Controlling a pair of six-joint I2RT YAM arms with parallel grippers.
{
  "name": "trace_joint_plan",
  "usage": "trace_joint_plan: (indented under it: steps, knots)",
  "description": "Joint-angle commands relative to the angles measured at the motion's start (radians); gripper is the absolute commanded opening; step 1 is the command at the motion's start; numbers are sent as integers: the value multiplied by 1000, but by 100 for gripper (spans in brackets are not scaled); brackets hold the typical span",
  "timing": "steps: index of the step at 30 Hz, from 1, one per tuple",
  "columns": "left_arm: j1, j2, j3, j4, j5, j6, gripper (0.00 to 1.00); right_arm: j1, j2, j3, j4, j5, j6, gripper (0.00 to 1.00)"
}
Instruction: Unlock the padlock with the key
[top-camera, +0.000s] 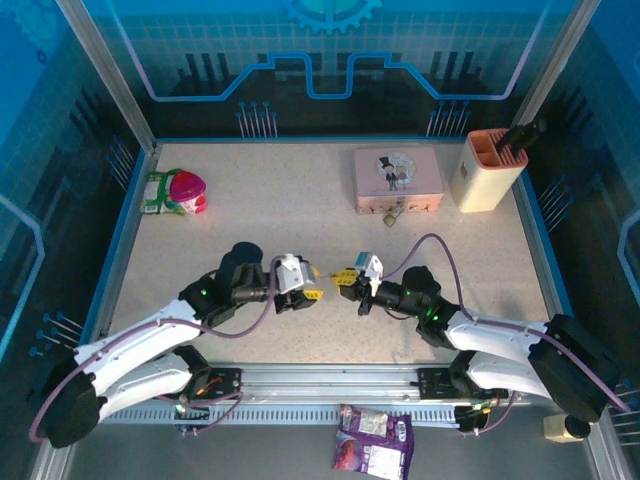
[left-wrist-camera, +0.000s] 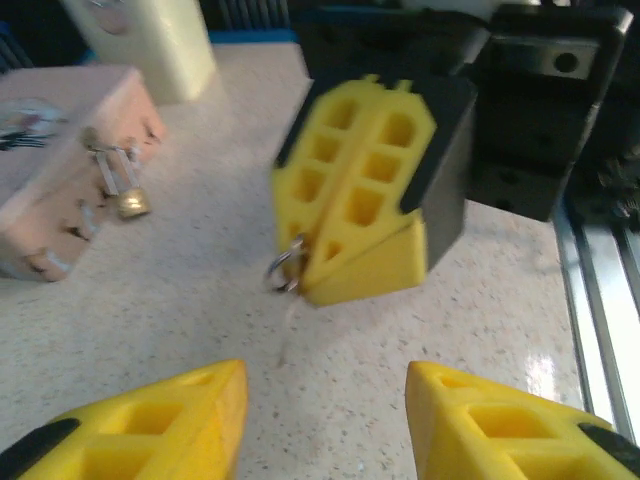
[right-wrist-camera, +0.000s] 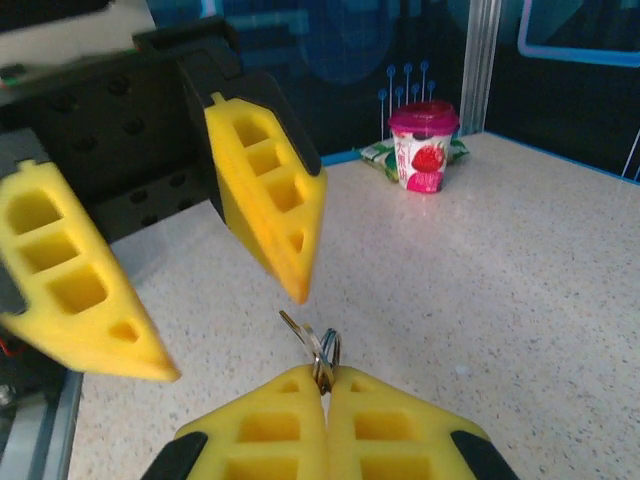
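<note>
Right gripper (right-wrist-camera: 325, 390) is sitting at the bottom centre of the right wrist view. It's clamping fully shut on the key (right-wrist-camera: 300, 333) & its ring, w/ a thin sliver poking out twd the upper left. Left gripper (left-wrist-camera: 325, 425) is facing it w/ jaws standing apart and nothing btwn them. In the top view the two are meeting nose to nose around mid-frame.

The padlock (left-wrist-camera: 131, 202) is hanging at the clasp of the pink tin (left-wrist-camera: 60, 170), at the left edge of the left wrist view. From above that's upper right, well apart from both grippers. The shackle is looking closed, but it's too blurred to say for sure.

Progress, as I'm reading it: the key is off the table & in a firm pinch, and that's abt all that's done. The lock itself isn't being touched yet. Remaining steps: carrying the key over to the tin, steadying the padlock (prob. w/ the free left one), lining the tip w/ the keyhole, pushing in, turning, getting the shackle to pop. Early-to-mid stage, I'd say.
</note>
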Motion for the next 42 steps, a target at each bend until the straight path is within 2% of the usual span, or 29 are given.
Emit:
trace_joint_plan:
  steps: [1,3,6,8,11,14,21,28,36,42]
  knots:
    - [85,-78,-123,384,49,-280,51,-6,36,-27,240,31,158,0]
    - [125,-79,-184,559,122,-392,54,-7,78,-41,350,42,230,0]
    - [131,-44,-206,686,198,-474,54,-3,161,-49,533,42,319,0]
    - [132,-4,-220,778,212,-532,53,5,186,-29,536,28,357,0]
    - [134,60,-231,907,250,-591,51,52,194,-12,544,62,327,0]
    - [133,108,-225,966,288,-617,48,63,194,-6,545,78,333,0]
    - [133,147,-204,984,298,-628,39,65,179,-14,545,79,346,0]
    - [134,170,-172,923,333,-608,22,82,184,-7,545,79,348,0]
    - [133,169,-169,920,341,-604,14,90,196,10,544,69,346,0]
    - [134,173,-164,909,355,-604,3,96,196,15,544,68,346,0]
